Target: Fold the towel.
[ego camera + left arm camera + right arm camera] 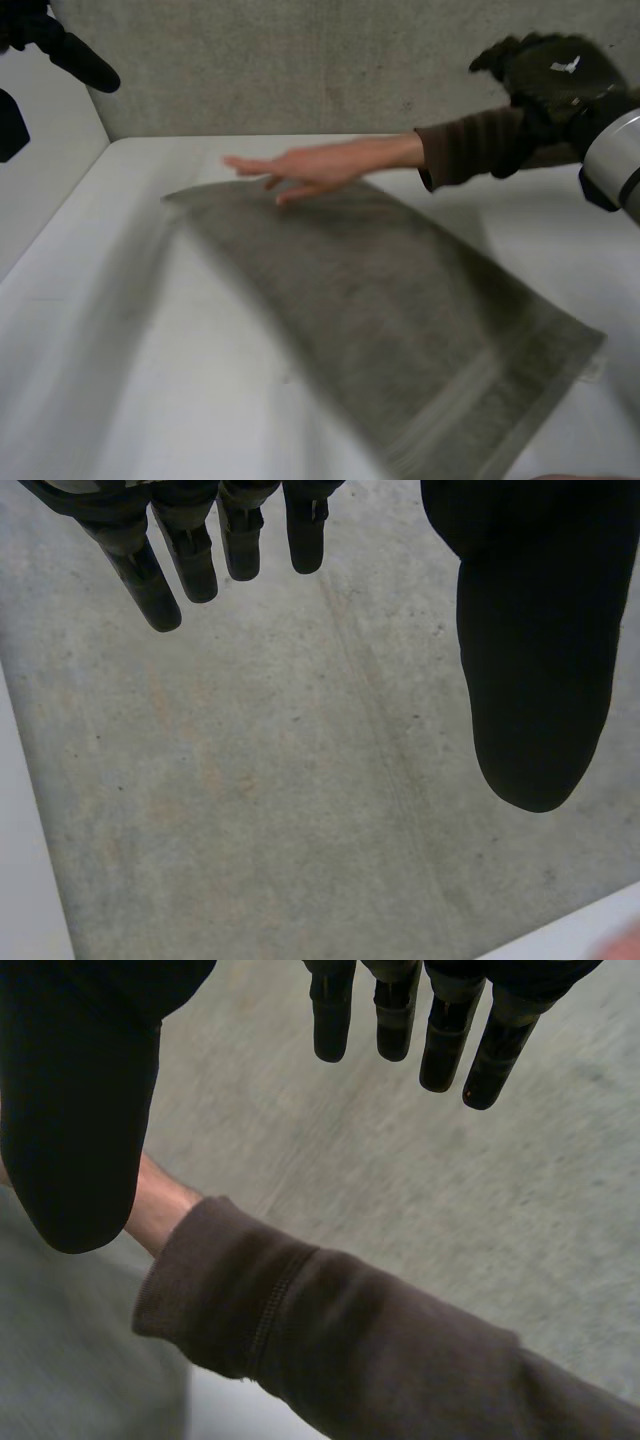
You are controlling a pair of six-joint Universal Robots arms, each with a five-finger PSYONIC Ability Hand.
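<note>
My left hand (530, 680) and right hand (80, 1110) hang raised above the surface (130, 380), fingers straight and released, holding nothing. The grey-green towel (400, 320) lies spread on it with its long axis diagonal: the far end is by the person's hand (300, 168) and the banded end points near-right. I judge it best to wait until that forearm (350, 1340) clears, then pinch both near corners evenly and carry them along that axis.

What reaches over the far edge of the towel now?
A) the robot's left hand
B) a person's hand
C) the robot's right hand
B: a person's hand in a brown sleeve is at the far edge of the towel; the left hand and right hand hover away from it.
</note>
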